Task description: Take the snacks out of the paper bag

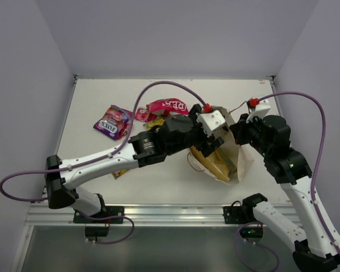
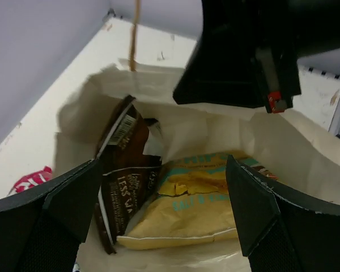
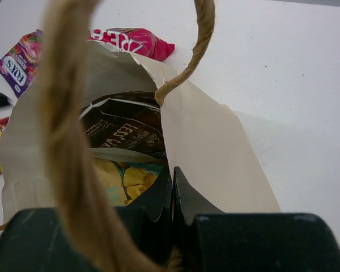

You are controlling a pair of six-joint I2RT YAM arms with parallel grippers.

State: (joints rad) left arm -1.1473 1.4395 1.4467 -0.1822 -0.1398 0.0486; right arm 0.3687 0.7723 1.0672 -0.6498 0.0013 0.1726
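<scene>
Hovering open at the paper bag (image 3: 215, 147) mouth, the left hand (image 2: 163, 170) may clamp dark brown pouch (image 2: 127, 187) and tan pouch (image 2: 187, 215) together (they overlap inside), yanking the rim from the shut right hand (image 3: 171, 181).

We log this as a robotics lab test cell: a bare white table (image 1: 175, 93) boxed on three sides by plain pale partition walls (image 1: 175, 34), an aluminium rail (image 1: 170, 211) along its near edge, and a left arm (image 1: 96, 161) and right arm (image 1: 289, 164) bolted there, trailing purple cables (image 1: 158, 83).
</scene>
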